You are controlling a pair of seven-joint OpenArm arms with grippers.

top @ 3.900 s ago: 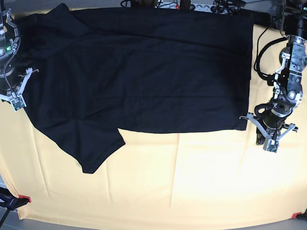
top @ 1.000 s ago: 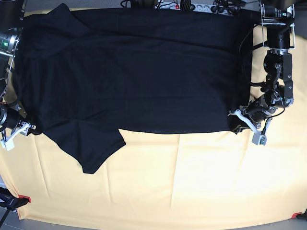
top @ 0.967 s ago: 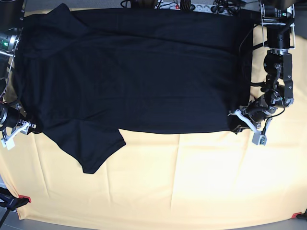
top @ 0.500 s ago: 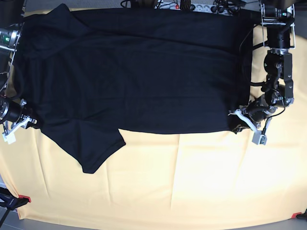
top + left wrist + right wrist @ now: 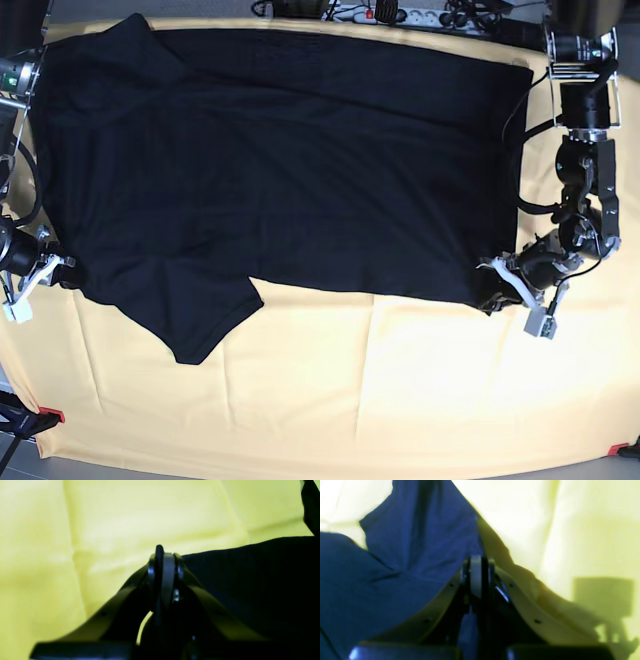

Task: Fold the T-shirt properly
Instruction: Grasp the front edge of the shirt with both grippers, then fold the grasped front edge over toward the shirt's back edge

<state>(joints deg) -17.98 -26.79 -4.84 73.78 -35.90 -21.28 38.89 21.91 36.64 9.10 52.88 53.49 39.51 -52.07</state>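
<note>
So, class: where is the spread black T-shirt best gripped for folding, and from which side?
Probably at the T-shirt's near corners, coming in from its outer sides. The cloth lies flat, so only its edges give a pinchable lip, as both tools shut there suggest.

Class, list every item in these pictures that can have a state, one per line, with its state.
Black cloth T-shirt: spread flat, unfolded, one sleeve lying out toward the front edge.
Yellow table cloth: spread out, faintly creased.
Left gripper: shut on the T-shirt's hem corner.
Right gripper: shut on the T-shirt's edge near the sleeve.

plain black T-shirt (image 5: 290, 160), yellow table cloth (image 5: 380, 390)
</note>
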